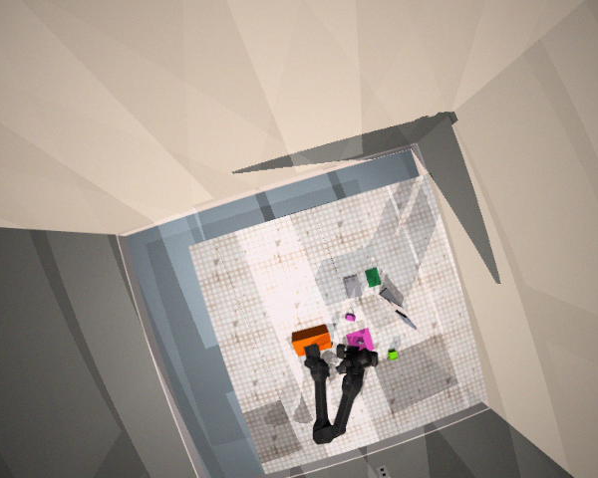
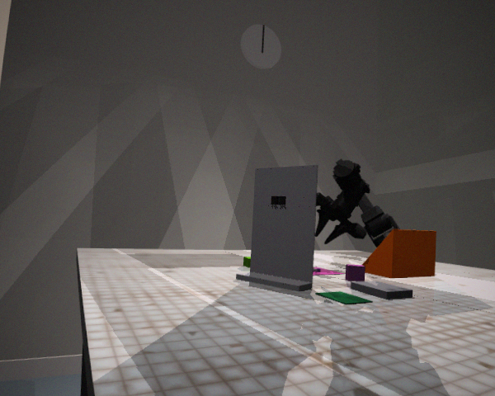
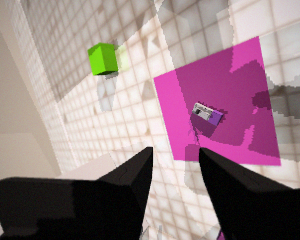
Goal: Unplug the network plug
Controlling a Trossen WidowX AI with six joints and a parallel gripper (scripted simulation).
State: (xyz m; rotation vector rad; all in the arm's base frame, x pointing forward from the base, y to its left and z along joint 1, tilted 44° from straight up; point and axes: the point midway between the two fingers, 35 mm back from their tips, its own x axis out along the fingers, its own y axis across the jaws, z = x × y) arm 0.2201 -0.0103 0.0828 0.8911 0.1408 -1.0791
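Observation:
The small grey and purple plug (image 3: pixel 209 112) lies flat on the magenta marked square (image 3: pixel 240 70) (image 1: pixel 358 337) (image 2: pixel 324 271), apart from my fingers. My gripper (image 3: pixel 175 153) (image 1: pixel 347 353) (image 2: pixel 324 235) hangs above the near edge of the square with its fingers apart and nothing between them. The upright grey panel (image 2: pixel 284 238) (image 1: pixel 406 318) stands farther off, and its dark socket (image 2: pixel 278 200) shows in its upper part. In the exterior view the panel hides part of the square and the plug.
An orange block (image 1: pixel 311 338) (image 2: pixel 403 253) stands close beside the arm. A bright green cube (image 3: pixel 102 58) (image 1: pixel 392 354), a purple cube (image 1: pixel 349 317) (image 2: pixel 355 271), a flat green patch (image 1: pixel 372 276) (image 2: pixel 343 297) and a grey slab (image 1: pixel 351 285) (image 2: pixel 380 289) lie around the square.

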